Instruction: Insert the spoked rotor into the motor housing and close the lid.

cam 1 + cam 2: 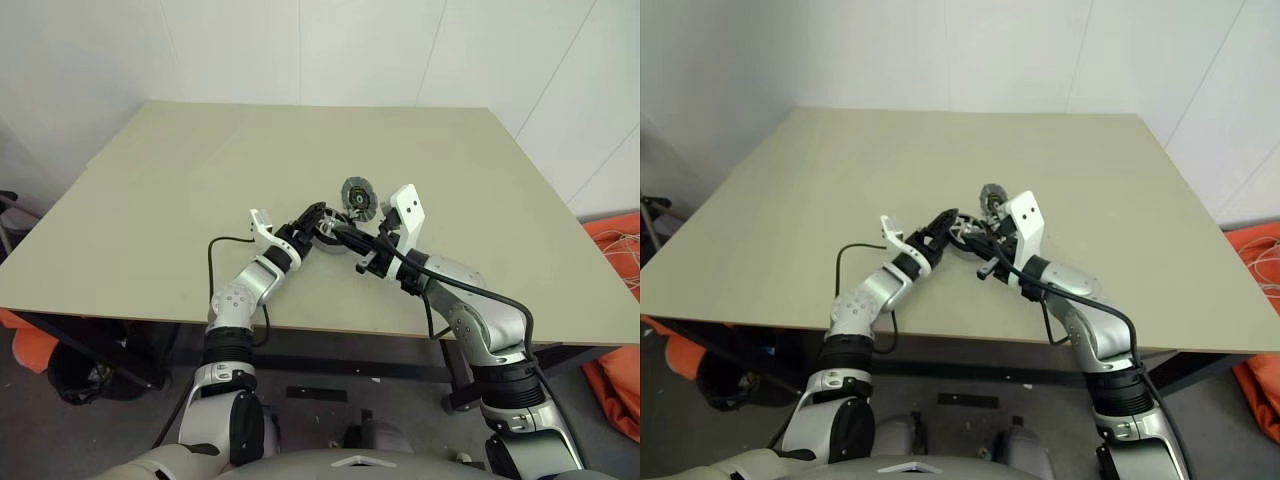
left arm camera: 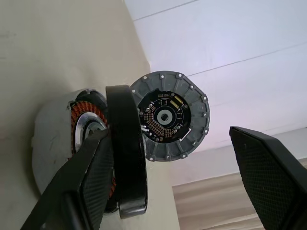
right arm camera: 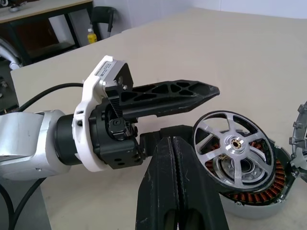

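**Rotor seated on housing, left gripper open, right gripper shut**

Spoked rotor (image 3: 233, 145) sits tilted on top of the motor housing (image 3: 254, 191), one edge raised, not flush with the copper windings. Hub lines up roughly with the housing centre.

Right gripper (image 3: 178, 158): fingers pressed together with no gap between them, nothing held. Fingertips rest right at the rotor's rim, on the side facing the robot; can't tell whether they actually touch it.

Left gripper (image 3: 192, 96): fingers spread wide, empty. In the right wrist view its upper finger reaches level over the table, tip just beside the rotor rim and apart from it. In the left wrist view one finger (image 2: 86, 187) lies across the near side of the housing (image 2: 62, 129), the other finger (image 2: 268, 177) stands well off to the other side.

Housing stands on the table (image 1: 180, 200), near the front edge, between the two grippers (image 1: 335, 235).

Lid (image 1: 358, 196) lies just beyond the housing, farther from the robot, close beside it. Its face shows dark patches around a small centre ring, with a ribbed grey rim.

Both arms come in from the front edge of the table and converge on the housing.
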### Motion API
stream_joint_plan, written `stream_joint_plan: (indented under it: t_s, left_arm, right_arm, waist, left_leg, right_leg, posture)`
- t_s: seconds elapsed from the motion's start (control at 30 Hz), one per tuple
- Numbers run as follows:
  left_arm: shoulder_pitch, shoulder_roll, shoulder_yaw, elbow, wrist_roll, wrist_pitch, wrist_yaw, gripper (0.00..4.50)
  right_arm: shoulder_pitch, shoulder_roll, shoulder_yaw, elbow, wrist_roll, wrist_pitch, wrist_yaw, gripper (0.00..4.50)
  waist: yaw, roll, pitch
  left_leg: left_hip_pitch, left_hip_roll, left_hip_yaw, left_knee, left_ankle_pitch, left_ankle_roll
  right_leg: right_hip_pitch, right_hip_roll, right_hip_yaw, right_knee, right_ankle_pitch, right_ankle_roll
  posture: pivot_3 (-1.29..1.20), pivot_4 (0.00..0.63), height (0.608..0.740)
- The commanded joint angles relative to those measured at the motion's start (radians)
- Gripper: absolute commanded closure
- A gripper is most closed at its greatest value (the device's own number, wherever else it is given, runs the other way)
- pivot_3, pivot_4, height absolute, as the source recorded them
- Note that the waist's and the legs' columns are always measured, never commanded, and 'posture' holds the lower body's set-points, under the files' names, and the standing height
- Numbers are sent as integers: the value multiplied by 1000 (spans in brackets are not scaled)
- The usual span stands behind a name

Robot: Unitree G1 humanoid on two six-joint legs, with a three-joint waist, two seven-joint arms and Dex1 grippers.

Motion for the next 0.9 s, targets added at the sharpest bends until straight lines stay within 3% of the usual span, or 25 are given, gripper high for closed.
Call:
stream_joint_plan:
  t_s: [0.03,0.53,0.77,0.9]
  left_arm:
    - [2,0,-4,-60,-12,17,19,575]
    - [24,20,-10,-84,63,-16,86,575]
    - [101,78,-58,-242,151,-117,36,575]
    - [171,130,-118,-325,261,-224,-13,1498]
  right_arm:
    - [-32,4,-7,-18,9,-11,5,4500]
    - [-27,1,-13,-14,7,-14,2,4500]
    - [-30,5,-10,20,-8,-28,-4,4500]
    - [-42,12,-6,65,-42,-46,-27,4500]
  waist:
    - [0,0,0]
    - [0,0,0]
    - [-4,0,1]
    - [-4,0,1]
  left_leg:
    - [0,0,0,0,0,0]
    - [0,0,0,0,0,0]
    - [0,0,0,-1,0,0]
    - [-1,0,0,-1,0,0]
  right_leg:
    - [0,0,0,0,0,0]
    - [0,0,0,-1,0,0]
    - [-1,0,0,-1,0,0]
    - [-1,0,0,-1,0,0]
  posture:
    - [0,0,740]
    - [0,0,740]
    - [0,0,740]
    - [0,0,740]
